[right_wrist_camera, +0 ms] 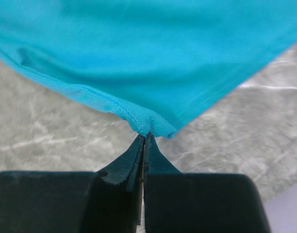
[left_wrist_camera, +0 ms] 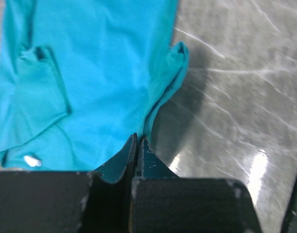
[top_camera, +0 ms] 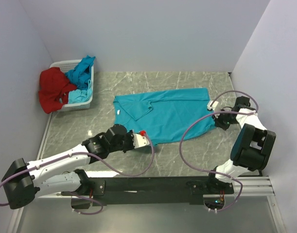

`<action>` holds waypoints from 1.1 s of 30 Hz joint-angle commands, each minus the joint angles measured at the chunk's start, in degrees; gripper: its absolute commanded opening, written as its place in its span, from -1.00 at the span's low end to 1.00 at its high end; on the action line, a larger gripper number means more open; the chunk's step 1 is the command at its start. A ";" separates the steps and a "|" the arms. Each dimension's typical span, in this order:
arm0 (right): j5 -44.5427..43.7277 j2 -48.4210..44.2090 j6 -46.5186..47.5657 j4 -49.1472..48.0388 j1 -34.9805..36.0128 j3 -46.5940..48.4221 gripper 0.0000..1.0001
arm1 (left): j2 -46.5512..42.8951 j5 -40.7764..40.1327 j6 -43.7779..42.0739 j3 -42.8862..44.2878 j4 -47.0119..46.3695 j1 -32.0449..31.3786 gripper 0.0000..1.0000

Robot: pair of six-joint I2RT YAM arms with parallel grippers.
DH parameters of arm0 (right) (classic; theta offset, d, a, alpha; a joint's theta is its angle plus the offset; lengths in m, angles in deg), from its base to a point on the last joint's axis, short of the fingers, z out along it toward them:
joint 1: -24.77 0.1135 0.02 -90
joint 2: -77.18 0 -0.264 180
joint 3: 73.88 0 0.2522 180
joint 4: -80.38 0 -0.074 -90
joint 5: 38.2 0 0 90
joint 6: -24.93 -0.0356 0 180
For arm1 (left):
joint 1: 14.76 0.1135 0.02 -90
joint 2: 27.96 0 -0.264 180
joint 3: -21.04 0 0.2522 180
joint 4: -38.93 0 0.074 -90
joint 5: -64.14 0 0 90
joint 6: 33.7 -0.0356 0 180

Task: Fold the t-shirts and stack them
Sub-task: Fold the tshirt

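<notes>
A turquoise t-shirt [top_camera: 167,114] lies spread on the grey marble table, one sleeve folded in over its left part. My left gripper [top_camera: 147,141] is at the shirt's near left corner. In the left wrist view, that gripper [left_wrist_camera: 138,139] is shut with its tips pinching the cloth edge [left_wrist_camera: 99,87]. My right gripper [top_camera: 217,119] is at the shirt's right edge. In the right wrist view, it [right_wrist_camera: 146,137] is shut on a hemmed corner of the same shirt [right_wrist_camera: 153,48]. A red t-shirt [top_camera: 53,91] hangs over the basket's side, and more turquoise t-shirts [top_camera: 82,73] lie in it.
The white plastic basket [top_camera: 65,62] stands at the back left, close to the left wall. Pale walls close in the table at the left, back and right. Bare marble [top_camera: 197,150] shows in front of the shirt, and my arms' base rail runs along the near edge.
</notes>
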 commanded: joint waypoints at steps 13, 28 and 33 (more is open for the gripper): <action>-0.41 -1.63 -18.10 -12.83 0.84 2.66 -1.00 | 5.06 -7.50 -3.29 10.65 -0.22 4.67 -0.99; -4.80 2.15 -28.12 -19.07 4.44 5.03 -1.00 | 15.16 -8.21 -8.74 19.35 -2.33 13.28 -0.99; -6.39 4.61 -30.85 -19.95 5.32 7.66 -1.00 | 19.03 -7.07 -11.03 24.09 -2.07 16.00 -0.99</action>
